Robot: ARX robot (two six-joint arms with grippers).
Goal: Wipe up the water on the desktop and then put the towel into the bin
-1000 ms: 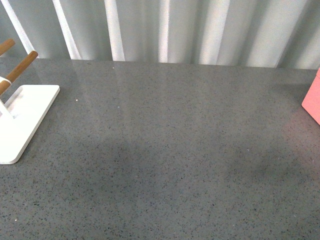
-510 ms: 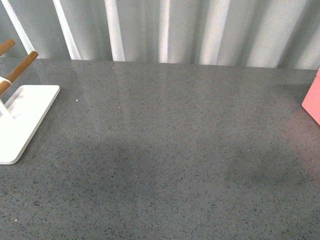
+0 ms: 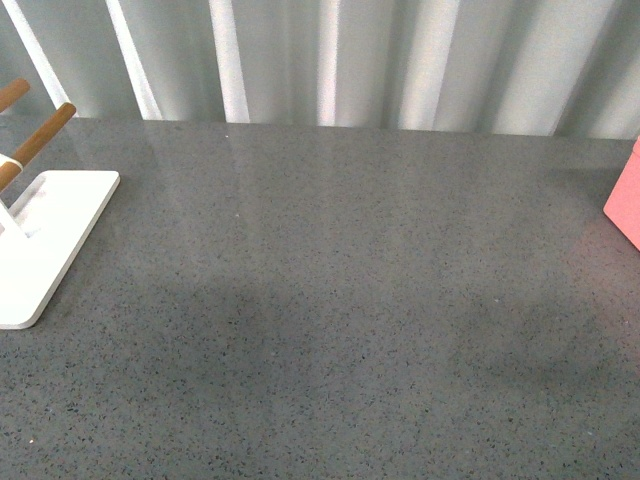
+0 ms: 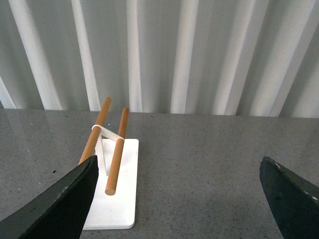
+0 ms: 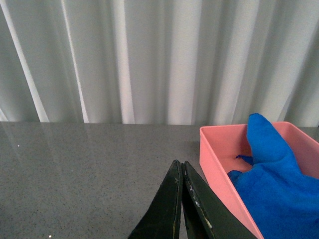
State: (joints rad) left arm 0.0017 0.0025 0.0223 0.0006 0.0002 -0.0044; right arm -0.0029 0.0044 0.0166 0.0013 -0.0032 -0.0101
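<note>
The grey speckled desktop [image 3: 340, 300] fills the front view; neither arm shows there. The salmon-pink bin [image 3: 626, 205] peeks in at its right edge. In the right wrist view the bin [image 5: 219, 174] holds the bright blue towel [image 5: 271, 184], which is piled inside and rises above the rim. My right gripper [image 5: 180, 169] is shut and empty, just beside the bin's near wall, above the desktop [image 5: 84, 169]. My left gripper [image 4: 179, 199] is open and empty over the desktop [image 4: 199, 169], its jaws wide apart.
A flat white stand with wooden pegs [image 3: 40, 235] sits at the left of the desktop; it also shows in the left wrist view [image 4: 112, 194]. Pale pleated curtains [image 3: 330, 60] hang behind the far edge.
</note>
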